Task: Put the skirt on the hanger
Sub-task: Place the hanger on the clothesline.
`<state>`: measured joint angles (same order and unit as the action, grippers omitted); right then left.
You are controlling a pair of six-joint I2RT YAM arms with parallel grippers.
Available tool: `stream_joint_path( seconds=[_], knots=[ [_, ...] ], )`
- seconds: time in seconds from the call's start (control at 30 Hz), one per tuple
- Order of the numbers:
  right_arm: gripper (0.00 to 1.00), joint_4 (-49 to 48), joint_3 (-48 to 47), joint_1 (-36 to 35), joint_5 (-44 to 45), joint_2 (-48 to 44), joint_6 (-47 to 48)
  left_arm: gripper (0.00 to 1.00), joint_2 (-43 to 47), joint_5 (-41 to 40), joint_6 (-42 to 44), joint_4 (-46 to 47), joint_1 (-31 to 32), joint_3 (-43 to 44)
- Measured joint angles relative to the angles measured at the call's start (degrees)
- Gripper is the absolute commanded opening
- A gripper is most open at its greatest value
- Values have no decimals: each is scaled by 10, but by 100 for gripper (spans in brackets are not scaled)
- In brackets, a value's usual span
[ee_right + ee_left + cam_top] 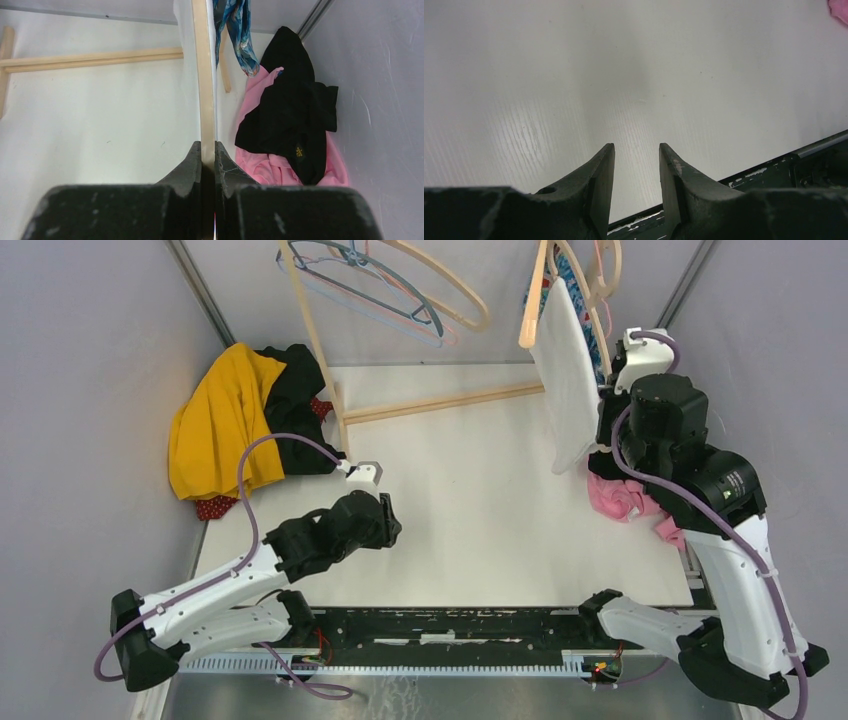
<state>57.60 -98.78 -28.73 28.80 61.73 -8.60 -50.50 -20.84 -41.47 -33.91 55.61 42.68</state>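
I see no box or basket here, so the clothes lie in heaps on the table (450, 500). In the far left corner there is a yellow garment (215, 420) over a black cloth (290, 400), and a red dotted cloth (215, 507) shows at its near edge. On the right side a black garment (295, 110) lies on top of a pink garment (280, 170), against the wall. A blue patterned cloth (237, 35) hangs above them.

The white skirt (565, 380) hangs at the right, next to my right arm, as a flat pale panel under a wooden hanger (202, 75). My right gripper (208, 145) is nearly closed, and its two fingers pinch the wooden strip of this hanger. The white cloth runs just beside the strip. My left gripper (636, 147) is half open and holds nothing, above the bare table on the left.

A wooden rack (440, 403) stands at the back, and more spare hangers (380, 285) hang from its top.

The only writing I find is a small yellow mark (298, 151) on the black garment, and it is too small to read.
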Motion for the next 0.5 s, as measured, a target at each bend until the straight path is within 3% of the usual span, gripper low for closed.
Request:
stream_joint_path(
  seconds=[0.5],
  knots=[
    [1, -15, -43, 11, 32, 90, 24, 45, -7, 2, 0, 1, 0, 0]
  ],
)
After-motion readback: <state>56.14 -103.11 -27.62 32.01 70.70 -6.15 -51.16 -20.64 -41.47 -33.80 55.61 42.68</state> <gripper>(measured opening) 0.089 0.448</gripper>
